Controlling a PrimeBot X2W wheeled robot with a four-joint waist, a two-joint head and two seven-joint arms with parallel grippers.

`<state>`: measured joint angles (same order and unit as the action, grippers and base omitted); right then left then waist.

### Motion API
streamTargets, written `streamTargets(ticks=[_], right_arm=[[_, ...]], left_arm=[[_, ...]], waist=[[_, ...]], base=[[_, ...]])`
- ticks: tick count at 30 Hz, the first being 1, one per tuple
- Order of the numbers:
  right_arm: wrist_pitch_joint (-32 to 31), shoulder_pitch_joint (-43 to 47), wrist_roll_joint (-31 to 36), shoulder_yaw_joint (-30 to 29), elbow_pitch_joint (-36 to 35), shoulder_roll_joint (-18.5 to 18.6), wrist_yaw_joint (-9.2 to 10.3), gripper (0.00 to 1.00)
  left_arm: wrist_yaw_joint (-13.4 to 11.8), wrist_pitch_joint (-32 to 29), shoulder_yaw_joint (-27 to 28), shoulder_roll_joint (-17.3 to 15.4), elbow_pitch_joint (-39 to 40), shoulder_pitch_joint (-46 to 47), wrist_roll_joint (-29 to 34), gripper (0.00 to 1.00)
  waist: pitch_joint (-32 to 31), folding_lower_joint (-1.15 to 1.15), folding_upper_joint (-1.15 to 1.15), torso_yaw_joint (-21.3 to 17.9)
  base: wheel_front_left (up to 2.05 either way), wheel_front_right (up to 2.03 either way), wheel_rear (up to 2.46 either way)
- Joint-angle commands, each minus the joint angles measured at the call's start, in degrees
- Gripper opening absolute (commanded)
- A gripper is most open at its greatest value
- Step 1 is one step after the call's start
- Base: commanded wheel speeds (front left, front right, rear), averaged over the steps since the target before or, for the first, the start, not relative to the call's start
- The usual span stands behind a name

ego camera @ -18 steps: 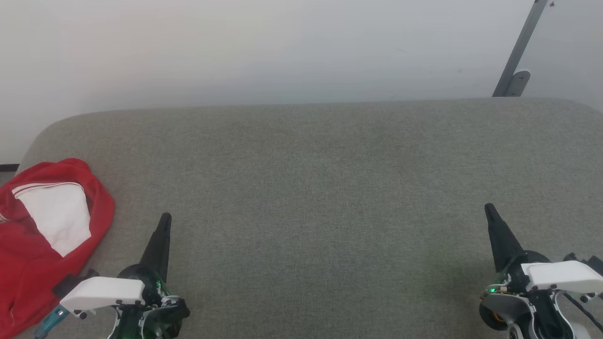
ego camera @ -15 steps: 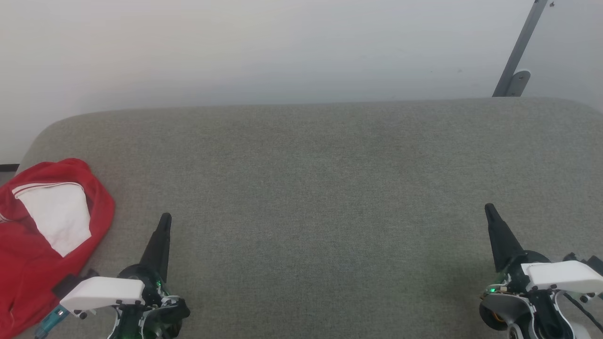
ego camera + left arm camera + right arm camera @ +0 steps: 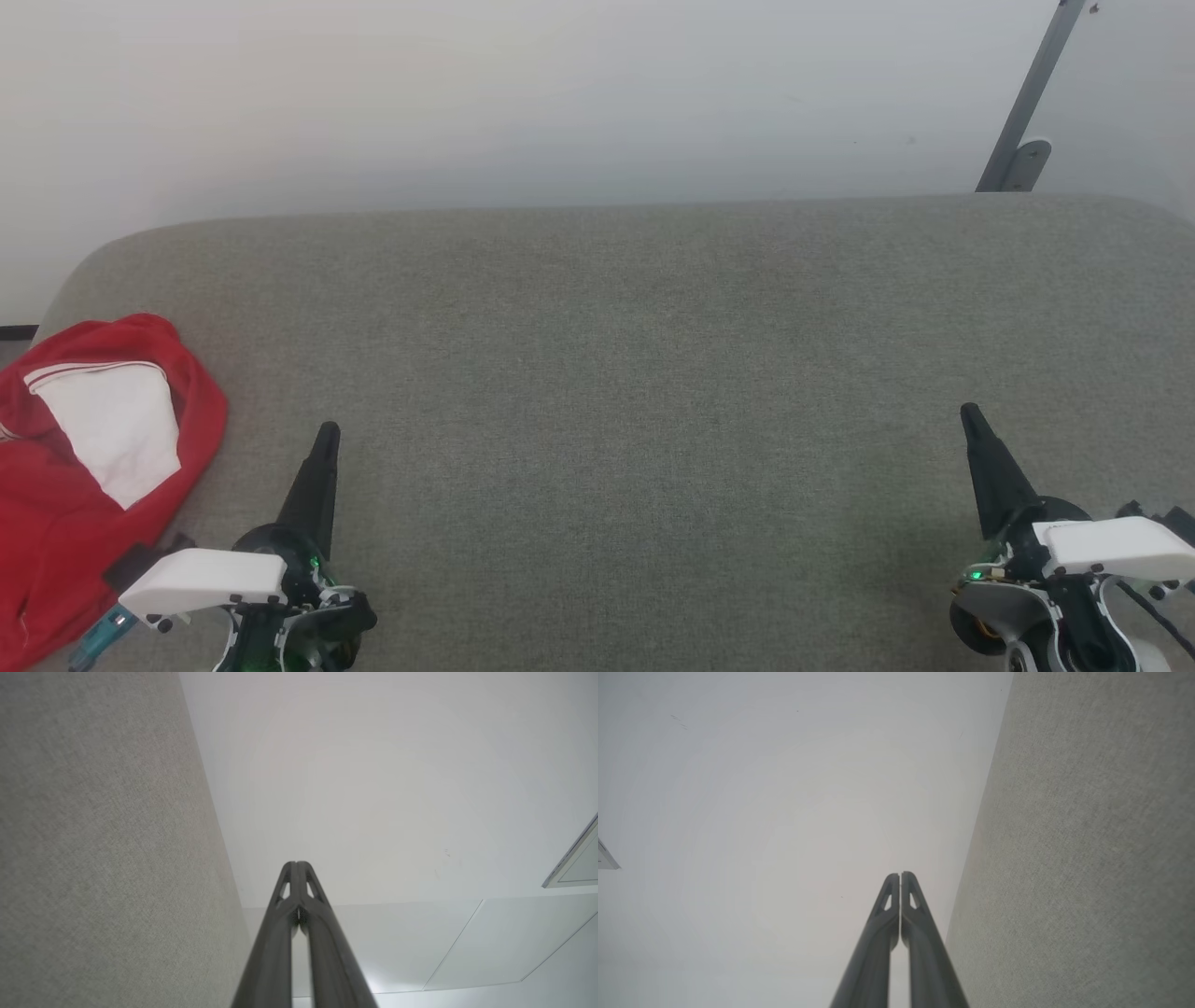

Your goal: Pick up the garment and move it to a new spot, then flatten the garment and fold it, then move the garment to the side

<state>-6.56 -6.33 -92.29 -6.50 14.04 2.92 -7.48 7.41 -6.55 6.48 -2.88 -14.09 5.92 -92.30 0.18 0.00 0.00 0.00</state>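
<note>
the garment (image 3: 56,523) lies crumpled at about 8 o'clock in the head view, on the left end of the grey cushioned surface (image 3: 607,373), red with a white panel on top. the left gripper (image 3: 327,431), at 7 o'clock just beside it, has its fingers pressed together, holding nothing. the right gripper (image 3: 967,409), at 4 o'clock and well apart from the cloth, is likewise closed and empty. both point toward 12 o'clock.
</note>
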Motion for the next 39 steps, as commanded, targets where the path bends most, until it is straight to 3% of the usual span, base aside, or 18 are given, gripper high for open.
streamTargets(ticks=[1, 39], right_arm=[[-0.12, 0.31, -0.25, -0.06, -0.11, -0.19, -0.02, 0.00], [-0.11, 0.31, -0.25, -0.06, -0.11, -0.19, -0.02, 0.00]], left_arm=[[0.16, -0.12, -0.01, 0.16, 0.06, 0.69, -0.23, 0.00], [0.16, -0.12, -0.01, 0.16, 0.06, 0.69, -0.23, 0.00]], waist=[[0.00, 0.00, 0.00, 0.00], [0.00, 0.00, 0.00, 0.00]], base=[[0.00, 0.00, 0.00], [0.00, 0.00, 0.00]])
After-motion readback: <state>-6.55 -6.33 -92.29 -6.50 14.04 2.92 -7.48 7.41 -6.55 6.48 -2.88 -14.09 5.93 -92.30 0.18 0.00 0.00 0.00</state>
